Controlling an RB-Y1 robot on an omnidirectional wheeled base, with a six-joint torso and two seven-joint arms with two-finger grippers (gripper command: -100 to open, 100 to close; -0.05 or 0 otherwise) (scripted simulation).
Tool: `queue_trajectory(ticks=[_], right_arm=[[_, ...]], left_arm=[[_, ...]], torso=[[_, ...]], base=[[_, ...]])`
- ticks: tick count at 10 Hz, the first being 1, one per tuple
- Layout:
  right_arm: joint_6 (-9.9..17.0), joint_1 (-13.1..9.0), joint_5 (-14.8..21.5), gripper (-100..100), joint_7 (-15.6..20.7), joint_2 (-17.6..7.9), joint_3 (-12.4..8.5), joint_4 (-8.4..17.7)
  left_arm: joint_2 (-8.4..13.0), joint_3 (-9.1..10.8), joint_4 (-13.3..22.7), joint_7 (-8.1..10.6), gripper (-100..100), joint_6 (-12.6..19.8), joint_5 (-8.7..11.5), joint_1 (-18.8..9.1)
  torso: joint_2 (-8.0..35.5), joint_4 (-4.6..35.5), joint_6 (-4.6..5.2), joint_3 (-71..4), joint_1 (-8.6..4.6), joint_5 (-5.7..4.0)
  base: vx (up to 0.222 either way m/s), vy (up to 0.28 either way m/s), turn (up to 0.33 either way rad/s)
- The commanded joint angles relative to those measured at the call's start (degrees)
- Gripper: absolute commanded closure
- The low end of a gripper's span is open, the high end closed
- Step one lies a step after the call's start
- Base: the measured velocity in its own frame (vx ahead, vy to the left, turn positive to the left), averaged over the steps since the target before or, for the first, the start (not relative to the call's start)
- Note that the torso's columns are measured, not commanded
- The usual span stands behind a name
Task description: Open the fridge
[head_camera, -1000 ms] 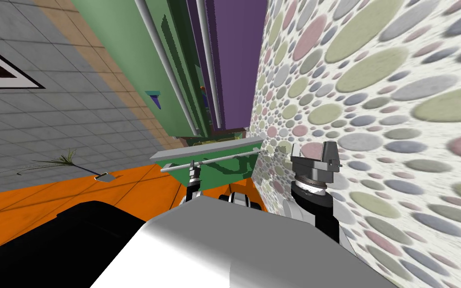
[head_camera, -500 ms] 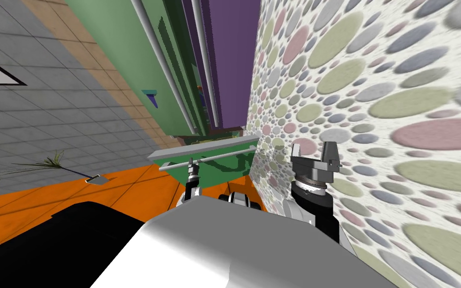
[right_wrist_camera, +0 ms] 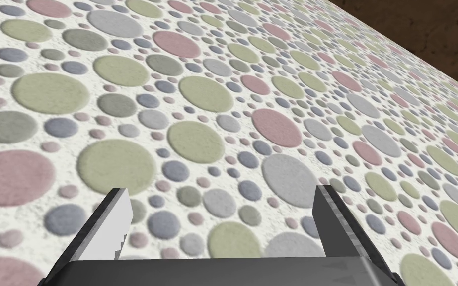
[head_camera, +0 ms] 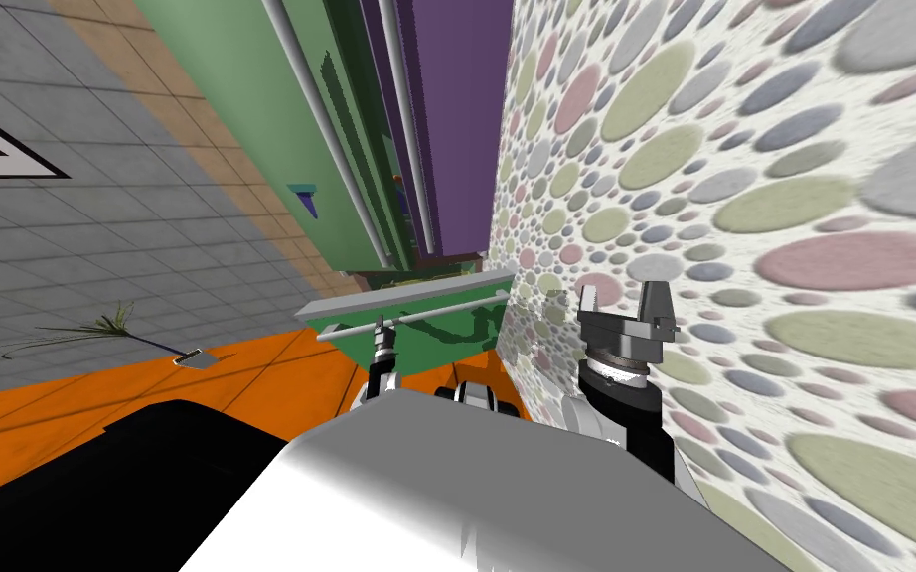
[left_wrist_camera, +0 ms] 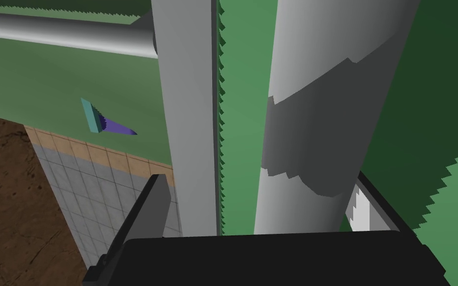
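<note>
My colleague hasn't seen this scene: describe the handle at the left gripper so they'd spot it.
Start at the tall green and purple fridge beside the spotted wall. At its foot, under a grey ledge, the handle is the grey bar crossing the green front, at the left gripper. Unlike the two long bars running up the fridge, it is short and lies crosswise.

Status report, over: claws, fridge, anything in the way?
Left claw open, straddling the green fridge's lower handle bar. Right claw open, idle by the spotted wall. Nothing blocking the bar.
</note>
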Motion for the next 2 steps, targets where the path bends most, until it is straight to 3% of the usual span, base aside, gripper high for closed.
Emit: queue_trajectory(ticks=[1,2], right_arm=[[0.00,0.00,0.00,0,0.00,0.00,0.00,0.00],[0.00,0.00,0.00,0,0.00,0.00,0.00,0.00]], left_arm=[[-0.03,-0.01,0.08,0.00,0,0.07,0.00,0.06],[-0.05,-0.02,0.13,-0.01,0,0.12,0.00,0.10]], torso=[[-0.04,-0.04,0.00,-0.02,0.05,0.05],[-0.07,-0.07,0.00,-0.03,0.08,0.08]], base=[[0.000,0.000,0.000],[0.000,0.000,0.000]])
